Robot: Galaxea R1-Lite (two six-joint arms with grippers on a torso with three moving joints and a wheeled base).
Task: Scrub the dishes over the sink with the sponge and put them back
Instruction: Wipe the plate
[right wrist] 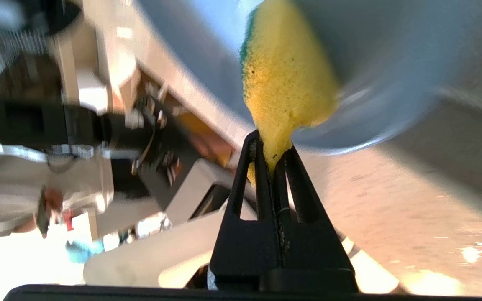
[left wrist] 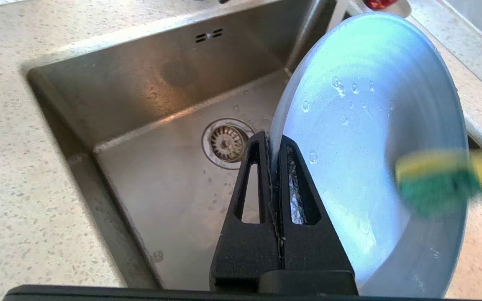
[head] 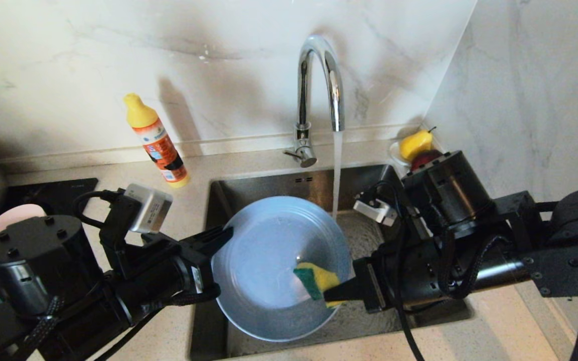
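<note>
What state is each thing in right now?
tap: running into the sink
plate: tilted over the sink, rim clamped
left pincer: shut on plate
sponge: pressed on the plate face
right pincer: shut on sponge
detergent bottle: upright, capped

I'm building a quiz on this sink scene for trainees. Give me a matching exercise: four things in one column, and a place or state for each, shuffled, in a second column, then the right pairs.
Things
1. plate
2. sponge
3. tap
4. detergent bottle

Places or states
A. running water into the sink
B. standing on the counter by the wall
C. clamped by its rim in the left gripper, tilted over the sink
D. pinched in the right gripper, against the plate's face

Pairs: 1-C, 2-D, 3-A, 4-B
</note>
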